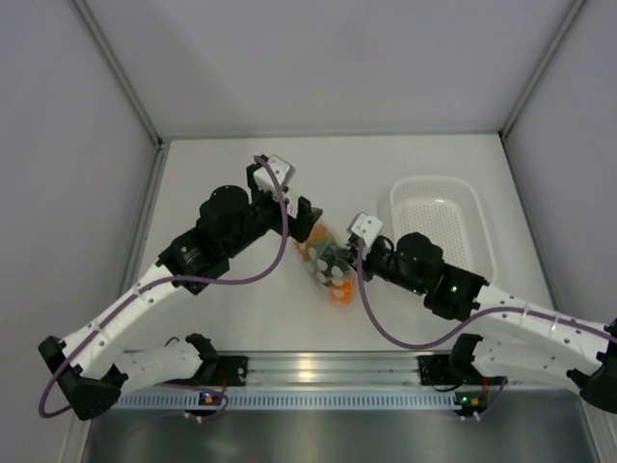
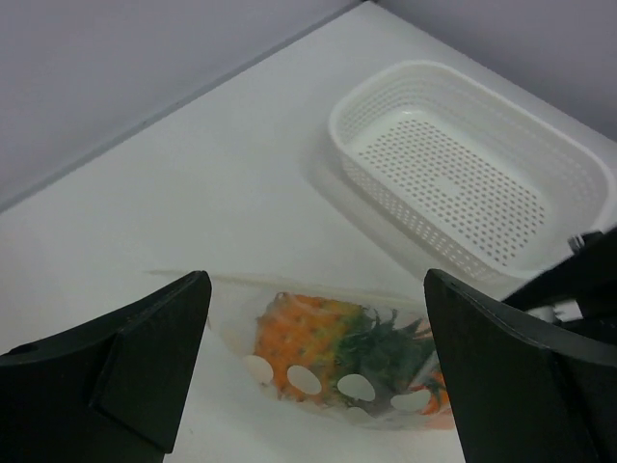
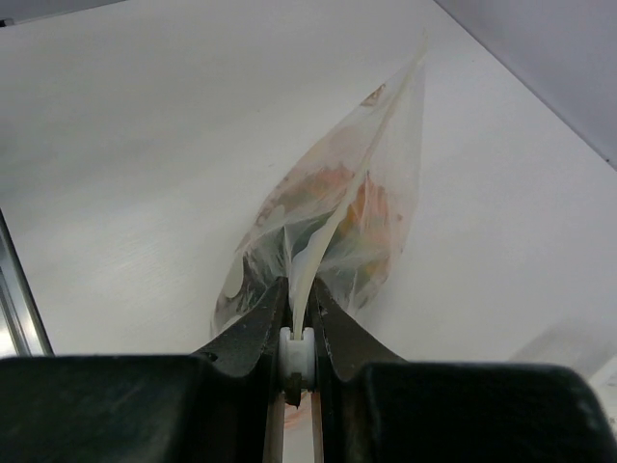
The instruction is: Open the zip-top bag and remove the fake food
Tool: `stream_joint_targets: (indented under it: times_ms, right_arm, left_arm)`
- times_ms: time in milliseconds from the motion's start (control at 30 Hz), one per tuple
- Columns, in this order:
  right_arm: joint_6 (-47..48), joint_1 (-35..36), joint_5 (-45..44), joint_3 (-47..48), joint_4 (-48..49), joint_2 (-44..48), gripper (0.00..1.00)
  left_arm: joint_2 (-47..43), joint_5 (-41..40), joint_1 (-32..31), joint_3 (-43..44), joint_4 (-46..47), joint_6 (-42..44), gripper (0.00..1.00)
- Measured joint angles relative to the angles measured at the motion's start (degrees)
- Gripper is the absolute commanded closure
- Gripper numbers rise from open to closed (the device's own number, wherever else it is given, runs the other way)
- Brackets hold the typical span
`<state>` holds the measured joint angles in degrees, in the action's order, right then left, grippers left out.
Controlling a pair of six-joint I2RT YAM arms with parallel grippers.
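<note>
The zip-top bag (image 1: 326,264) hangs from my right gripper above the white table between the two arms, with the fake food inside. In the left wrist view the bag (image 2: 337,352) shows the orange-yellow pineapple (image 2: 304,333) with its green crown and an orange piece (image 2: 436,395). My left gripper (image 1: 307,220) is open and empty, just behind the bag's far end; its fingers (image 2: 145,367) are clear of the bag. My right gripper (image 1: 353,257) is shut on the bag's zip strip (image 3: 328,222), with the white slider (image 3: 297,352) between its jaws (image 3: 299,294).
A white perforated basket (image 1: 439,222) stands at the right back of the table, just behind my right arm; it also shows in the left wrist view (image 2: 472,164). Grey walls enclose the table. A metal rail (image 1: 318,371) runs along the near edge.
</note>
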<state>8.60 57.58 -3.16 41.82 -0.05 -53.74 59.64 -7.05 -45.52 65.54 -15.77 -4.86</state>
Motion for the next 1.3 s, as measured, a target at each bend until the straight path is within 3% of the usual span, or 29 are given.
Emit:
stream_joint_targets:
  times_ms: [267, 467, 700, 800, 833, 867, 933, 1033, 1133, 1200, 1233, 1300]
  right_arm:
    - [2.4, 0.0, 2.6, 0.1, -5.7, 3.5, 1.00]
    - [4.0, 0.0, 5.4, 0.1, -8.7, 6.4, 1.00]
    - [5.0, 0.0, 7.3, 0.1, -10.6, 7.8, 1.00]
    - [5.4, 0.0, 7.8, 0.1, -11.0, 8.0, 1.00]
    - [5.4, 0.0, 7.8, 0.1, -11.1, 8.0, 1.00]
    - [5.4, 0.0, 7.8, 0.1, -11.2, 8.0, 1.00]
    - [5.5, 0.0, 7.2, 0.1, -11.2, 7.9, 1.00]
    - [5.7, 0.0, 6.1, 0.1, -11.1, 7.9, 1.00]
    - [5.8, -0.1, 5.5, -0.2, -10.6, 7.9, 0.97]
    - [5.8, -0.1, 5.4, -0.4, -10.1, 7.9, 0.80]
    - [5.6, -0.1, 5.4, -0.7, -9.6, 7.9, 0.67]
    - [5.4, -0.1, 5.2, -1.3, -8.7, 8.0, 0.59]
  left_arm:
    - [-0.1, 32.3, 0.3, -0.8, 0.3, 19.0, 0.04]
    - [1.5, 40.9, 0.3, -2.5, -1.4, 27.8, 0.04]
    - [11.3, 43.7, 1.1, 0.0, -5.4, 31.9, 0.08]
    - [14.4, 44.0, 1.8, 0.6, -6.4, 32.2, 0.23]
    - [15.1, 44.4, 2.0, 0.9, -6.8, 32.3, 0.42]
    - [15.4, 44.9, 2.2, 1.1, -7.0, 32.1, 0.53]
    - [15.5, 46.3, 2.4, 1.2, -7.2, 32.5, 0.66]
    - [15.4, 47.9, 2.5, 1.2, -7.8, 32.8, 0.96]
    - [15.4, 48.9, 2.8, 1.2, -8.1, 33.0, 1.00]
    - [15.4, 49.1, 3.0, 1.2, -8.2, 32.9, 1.00]
    - [15.4, 49.1, 3.0, 1.2, -8.3, 32.8, 1.00]
    - [15.4, 48.6, 3.2, 1.2, -8.2, 32.4, 1.00]
